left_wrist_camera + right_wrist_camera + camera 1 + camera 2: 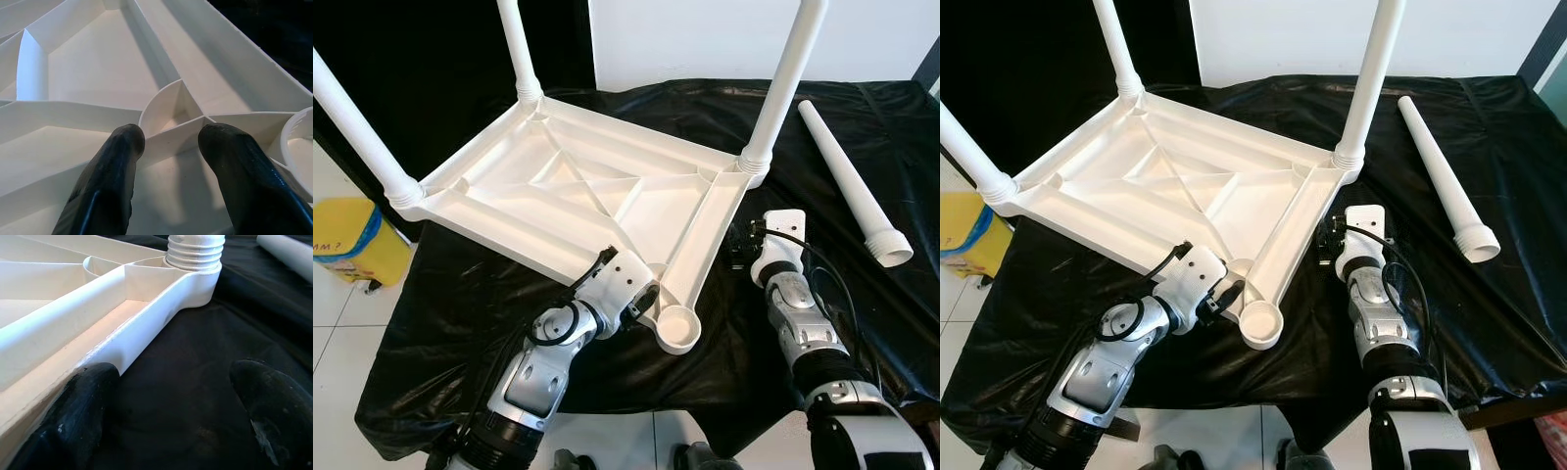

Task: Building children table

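A white plastic children's table (568, 186) lies upside down on a black cloth. Three white legs stand screwed into its corners, among them the far right leg (788, 78). The near corner socket (677, 328) is empty. A loose fourth leg (852, 186) lies on the cloth to the right. My left gripper (171, 142) is open at the near corner, its fingers (117, 161) straddling a rib of the underside. My right gripper (176, 396) is open beside the table's right rail (146, 328), with one finger (83, 401) against the rail and the other over the cloth.
The black cloth (862, 304) covers a low surface whose front edge is just before me. A yellow container (347, 240) stands on the tiled floor to the left. Behind are a white wall and dark drapes.
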Motion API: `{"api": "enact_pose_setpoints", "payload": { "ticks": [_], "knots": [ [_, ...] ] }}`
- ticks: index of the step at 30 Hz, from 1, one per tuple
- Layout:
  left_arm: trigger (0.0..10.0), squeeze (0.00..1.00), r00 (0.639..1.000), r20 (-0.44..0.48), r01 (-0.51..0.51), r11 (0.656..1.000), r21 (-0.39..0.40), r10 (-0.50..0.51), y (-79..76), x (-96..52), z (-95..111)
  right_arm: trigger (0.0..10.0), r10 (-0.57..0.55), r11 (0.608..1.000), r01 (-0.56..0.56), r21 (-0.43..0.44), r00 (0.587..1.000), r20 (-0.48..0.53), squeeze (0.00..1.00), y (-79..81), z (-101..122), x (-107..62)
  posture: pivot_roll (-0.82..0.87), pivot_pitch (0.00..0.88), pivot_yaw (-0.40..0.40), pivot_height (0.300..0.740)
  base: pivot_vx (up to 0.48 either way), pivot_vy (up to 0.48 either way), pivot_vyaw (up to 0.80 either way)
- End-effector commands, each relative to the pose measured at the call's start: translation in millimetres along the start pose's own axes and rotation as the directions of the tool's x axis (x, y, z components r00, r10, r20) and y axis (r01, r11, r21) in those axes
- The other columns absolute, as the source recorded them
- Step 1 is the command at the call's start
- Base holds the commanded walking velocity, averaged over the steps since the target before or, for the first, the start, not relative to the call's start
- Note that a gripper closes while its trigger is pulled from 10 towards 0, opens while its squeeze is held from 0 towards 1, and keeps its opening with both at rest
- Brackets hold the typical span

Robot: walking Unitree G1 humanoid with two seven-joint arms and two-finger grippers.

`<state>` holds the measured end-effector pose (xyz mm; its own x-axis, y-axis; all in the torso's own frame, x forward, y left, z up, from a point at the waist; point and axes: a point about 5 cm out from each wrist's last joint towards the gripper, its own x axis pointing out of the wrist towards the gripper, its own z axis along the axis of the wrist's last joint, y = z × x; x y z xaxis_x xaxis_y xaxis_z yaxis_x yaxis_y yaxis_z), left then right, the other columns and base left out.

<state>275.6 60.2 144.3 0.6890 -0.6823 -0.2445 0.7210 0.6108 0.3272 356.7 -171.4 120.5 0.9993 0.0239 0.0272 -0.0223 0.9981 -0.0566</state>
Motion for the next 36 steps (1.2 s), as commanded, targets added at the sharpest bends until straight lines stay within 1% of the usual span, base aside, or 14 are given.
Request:
{"api": "enact_pose_setpoints", "payload": {
  "ticks": [1, 6, 7, 11, 14, 15, 16, 18, 20, 25, 29, 32, 35, 36],
  "knots": [
    [10.0, 0.0, 0.974, 0.077, 0.217, 0.976, -0.02, -0.215, -41.2, 12.2, 15.5, 10.0, 0.246, 0.969, -0.246, 0.003, 0.968, 0.046, 0.0, 52.9, 10.1, 5.4, -0.17, 0.12, 0.021, 0.74, 0.0, 0.0, 0.0],
    [10.0, 0.0, 0.974, 0.077, 0.217, 0.976, -0.022, -0.215, -41.8, 12.4, 15.7, 10.0, 0.222, 0.975, -0.223, 0.003, 0.974, 0.042, 0.0, 49.8, 8.7, 5.4, -0.17, 0.118, 0.02, 0.74, 0.0, 0.0, 0.0],
    [10.0, 0.0, 0.974, 0.079, 0.213, 0.977, -0.027, -0.211, -41.6, 12.6, 16.0, 10.0, 0.159, 0.987, -0.158, -0.007, 0.986, 0.044, 0.0, 41.2, 6.0, 3.5, -0.18, 0.116, 0.021, 0.74, 0.0, 0.0, 0.0],
    [10.0, 0.0, 0.977, 0.08, 0.202, 0.979, -0.028, -0.199, -40.4, 12.8, 16.4, 10.0, 0.099, 0.995, -0.099, -0.01, 0.993, 0.058, 0.0, 33.2, 4.8, 0.6, -0.18, 0.116, 0.024, 0.74, 0.0, 0.0, 0.0],
    [10.0, 0.0, 0.994, 0.096, 0.06, 0.997, -0.046, -0.055, -21.6, 21.0, 19.8, 10.0, -0.055, 0.998, 0.057, -0.017, 0.992, 0.118, 0.0, 12.3, 5.1, -10.7, -0.2, 0.12, 0.035, 0.74, 0.0, 0.0, 0.0],
    [10.0, 0.0, 0.994, 0.096, 0.06, 0.997, -0.046, -0.055, -21.6, 21.0, 19.8, 10.0, -0.055, 0.998, 0.057, -0.017, 0.992, 0.118, 0.0, 12.3, 5.1, -10.7, -0.2, 0.12, 0.035, 0.74, 0.0, 0.0, 0.0],
    [10.0, 0.0, 0.994, 0.108, -0.023, 0.997, -0.067, 0.03, -7.2, 24.7, 23.1, 10.0, -0.131, 0.991, 0.135, -0.018, 0.981, 0.145, 0.0, 2.1, 6.3, -17.1, -0.22, 0.122, 0.043, 0.74, 0.0, 0.0, 0.0],
    [10.0, 0.0, 0.994, 0.108, -0.023, 0.997, -0.067, 0.03, -7.2, 24.7, 23.1, 10.0, -0.131, 0.991, 0.135, -0.018, 0.981, 0.145, 0.0, 2.1, 6.3, -17.1, -0.22, 0.122, 0.043, 0.74, 0.0, 0.0, 0.0],
    [10.0, 0.0, 0.985, 0.129, -0.102, 0.992, -0.077, 0.111, 12.4, 28.2, 29.0, 10.0, -0.239, 0.969, 0.246, -0.015, 0.954, 0.183, 0.0, -12.2, 7.9, -27.7, -0.24, 0.119, 0.047, 0.74, 0.0, 0.0, 0.0],
    [10.0, 0.0, 0.986, 0.148, -0.076, 0.997, -0.029, 0.08, 22.6, 30.8, 34.5, 10.0, -0.328, 0.942, 0.336, -0.004, 0.921, 0.212, 0.0, -23.9, 7.3, -39.8, -0.24, 0.115, 0.046, 0.74, 0.0, 0.0, 0.0],
    [10.0, 0.0, 0.985, 0.174, -0.017, 1.0, 0.008, 0.016, 21.3, 33.0, 40.3, 10.0, -0.401, 0.914, 0.404, 0.033, 0.887, 0.23, 0.0, -31.6, 7.4, -48.2, -0.25, 0.11, 0.044, 0.74, 0.0, 0.0, 0.0],
    [10.0, 0.0, 0.98, 0.196, 0.025, 0.999, 0.033, -0.031, 17.2, 34.9, 45.2, 10.0, -0.466, 0.885, 0.454, 0.107, 0.858, 0.216, 0.0, -37.5, 5.5, -54.3, -0.25, 0.107, 0.045, 0.74, 0.0, 0.0, 0.0],
    [10.0, 0.0, 0.972, 0.228, 0.058, 0.998, 0.029, -0.063, 11.9, 37.7, 52.0, 10.0, -0.563, 0.818, 0.518, 0.252, 0.811, 0.16, 0.0, -44.5, -0.3, -62.6, -0.26, 0.098, 0.057, 0.74, 0.0, 0.0, 0.0],
    [10.0, 0.0, 0.972, 0.228, 0.058, 0.998, 0.029, -0.063, 11.9, 37.7, 52.0, 10.0, -0.563, 0.818, 0.518, 0.252, 0.811, 0.16, 0.0, -44.5, -0.3, -62.6, -0.26, 0.098, 0.057, 0.74, 0.0, 0.0, 0.0]
  ]
}}
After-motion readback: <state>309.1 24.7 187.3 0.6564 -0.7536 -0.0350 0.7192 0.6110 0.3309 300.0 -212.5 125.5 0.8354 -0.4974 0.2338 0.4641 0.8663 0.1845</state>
